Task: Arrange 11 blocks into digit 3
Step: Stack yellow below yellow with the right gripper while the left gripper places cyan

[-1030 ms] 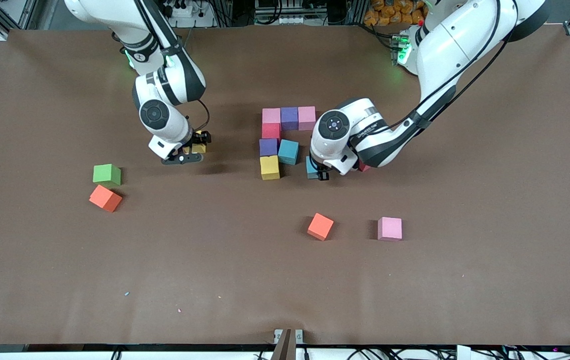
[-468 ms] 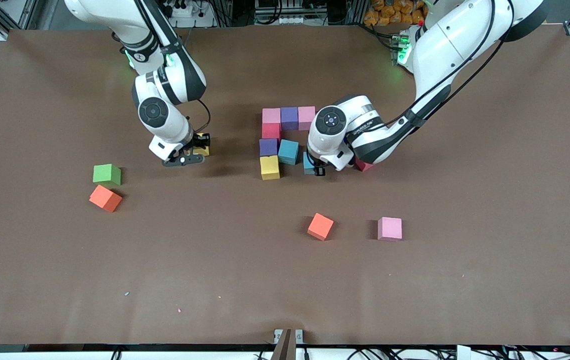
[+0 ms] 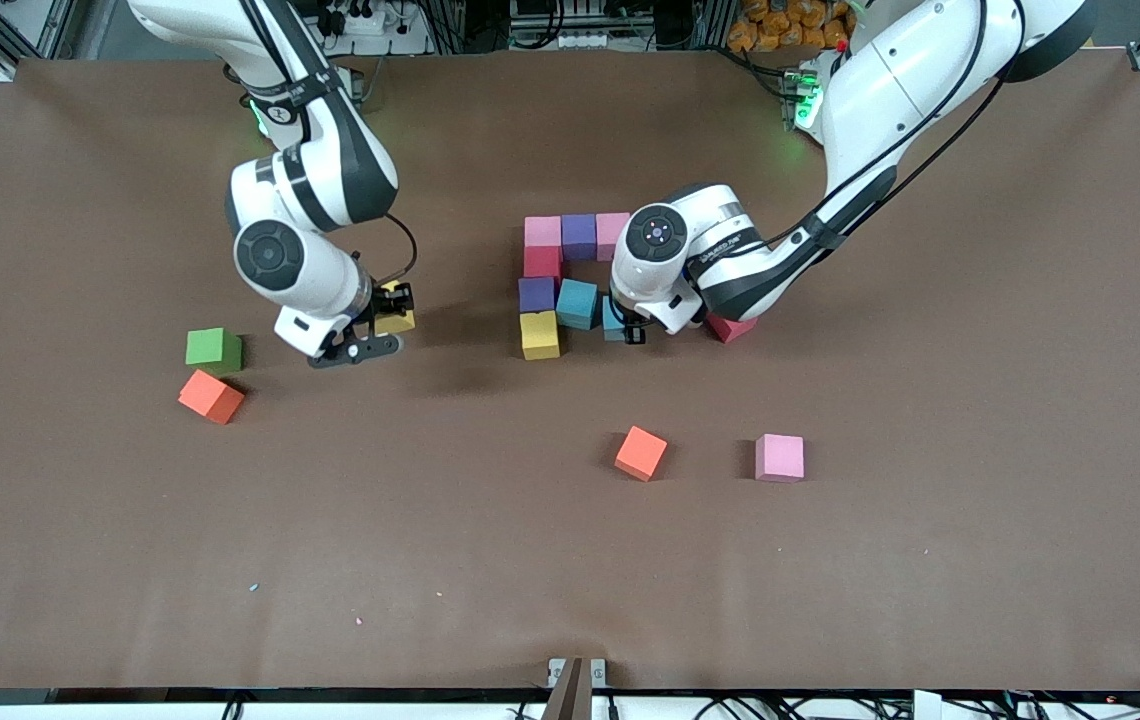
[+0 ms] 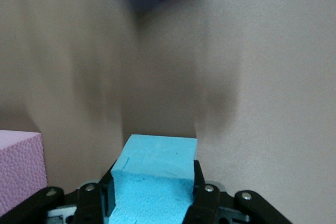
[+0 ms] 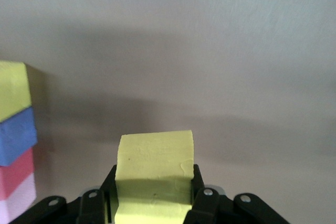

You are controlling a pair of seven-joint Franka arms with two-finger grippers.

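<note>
Left tool: the left tool (image 3: 623,328) is clamped on a sky-blue matte foam cube (image 4: 157,174), low over the brown table (image 3: 570,560) just beside the figure's teal cube (image 3: 577,303).
Left arm pose: reaches in from its base, elbow bent, wrist turned down, forearm lying over the pink end of the top bar.
Right tool: the right tool (image 3: 382,322) is clamped on a yellow matte foam cube (image 5: 155,174), held above the table toward the right arm's end, well apart from the figure.
Right arm pose: comes down from its base, wrist folded under, fingers pointing at the table.
Digit so far: pink cube (image 3: 542,232), purple cube (image 3: 579,236) and a second pink cube (image 3: 611,232) form the top bar; a crimson cube (image 3: 542,262), a purple-blue cube (image 3: 536,294) and a yellow cube (image 3: 539,334) run down as the spine, touching; the teal cube starts the middle bar.
Loose blocks: a second crimson cube (image 3: 731,327) lies partly under the left arm; an orange cube (image 3: 641,453) and a pink cube (image 3: 779,457) lie nearer the front camera.
Right arm's end: a green cube (image 3: 212,348) sits just beside another orange cube (image 3: 210,396).
</note>
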